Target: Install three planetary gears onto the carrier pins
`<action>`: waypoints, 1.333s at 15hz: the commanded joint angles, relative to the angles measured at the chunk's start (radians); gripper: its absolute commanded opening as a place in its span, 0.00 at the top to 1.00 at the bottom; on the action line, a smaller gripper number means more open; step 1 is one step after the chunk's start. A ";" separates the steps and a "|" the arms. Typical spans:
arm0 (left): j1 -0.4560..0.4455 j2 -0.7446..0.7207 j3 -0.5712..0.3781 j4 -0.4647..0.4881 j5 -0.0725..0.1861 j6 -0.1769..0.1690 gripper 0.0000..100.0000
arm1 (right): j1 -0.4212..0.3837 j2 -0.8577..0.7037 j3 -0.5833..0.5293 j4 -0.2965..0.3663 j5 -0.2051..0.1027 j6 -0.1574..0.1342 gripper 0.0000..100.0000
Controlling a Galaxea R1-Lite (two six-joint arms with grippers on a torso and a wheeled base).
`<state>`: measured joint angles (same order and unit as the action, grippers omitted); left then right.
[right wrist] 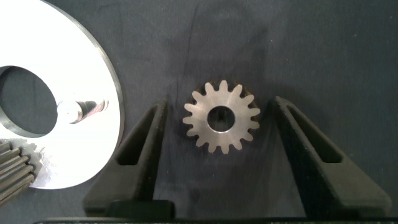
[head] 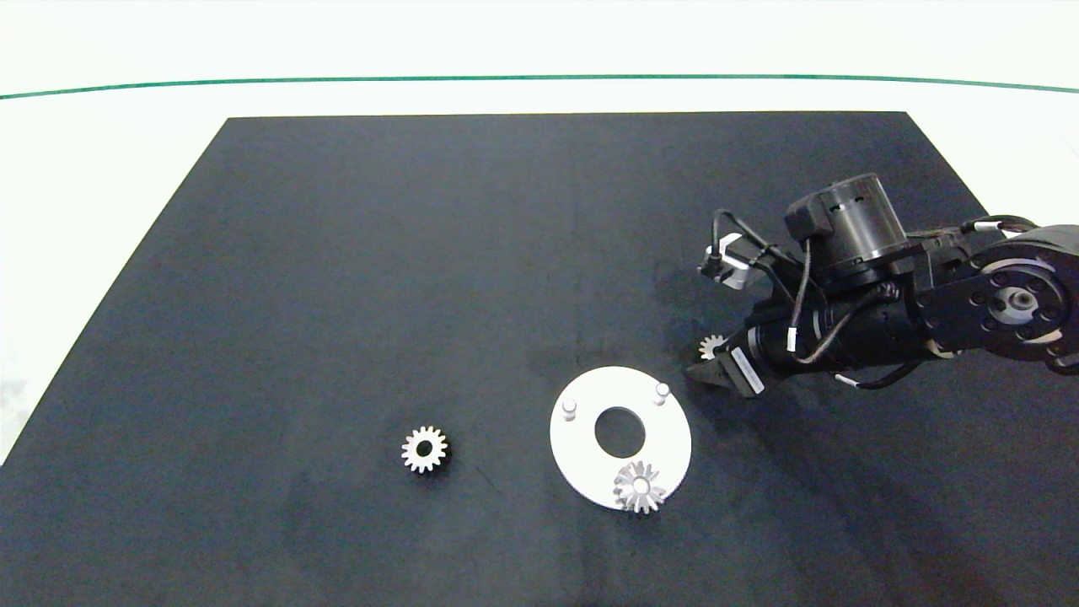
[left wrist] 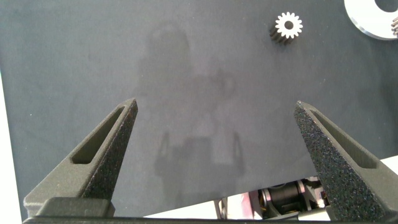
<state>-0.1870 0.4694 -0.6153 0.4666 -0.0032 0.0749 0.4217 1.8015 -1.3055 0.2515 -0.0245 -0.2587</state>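
Observation:
A white disc [head: 582,455] lies on the black mat with three carrier pins. Two pins [head: 569,407] [head: 662,390] are bare; the third carries a mounted planetary gear [head: 641,486]. A second gear [head: 712,346] lies flat on the mat just right of the disc. My right gripper [head: 706,358] is low over it and open, with one finger on each side of the gear [right wrist: 222,118] and not touching it. The disc [right wrist: 62,37], one pin [right wrist: 73,111] and the mounted gear [right wrist: 12,177] show beside it. A third gear [head: 424,449] lies loose left of the disc. My left gripper [left wrist: 214,106] is open and empty, outside the head view.
The black mat [head: 337,253] covers most of the white table and is bare on its left and far parts. The left wrist view shows the loose gear [left wrist: 288,26] and the disc's rim [left wrist: 373,15] far off.

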 commanded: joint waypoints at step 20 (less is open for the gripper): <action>-0.006 0.026 0.000 0.001 0.000 0.000 0.00 | 0.002 0.010 -0.017 0.003 -0.002 -0.005 0.78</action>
<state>-0.1932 0.4940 -0.6153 0.4651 -0.0032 0.0749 0.4228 1.8132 -1.3215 0.2526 -0.0257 -0.2630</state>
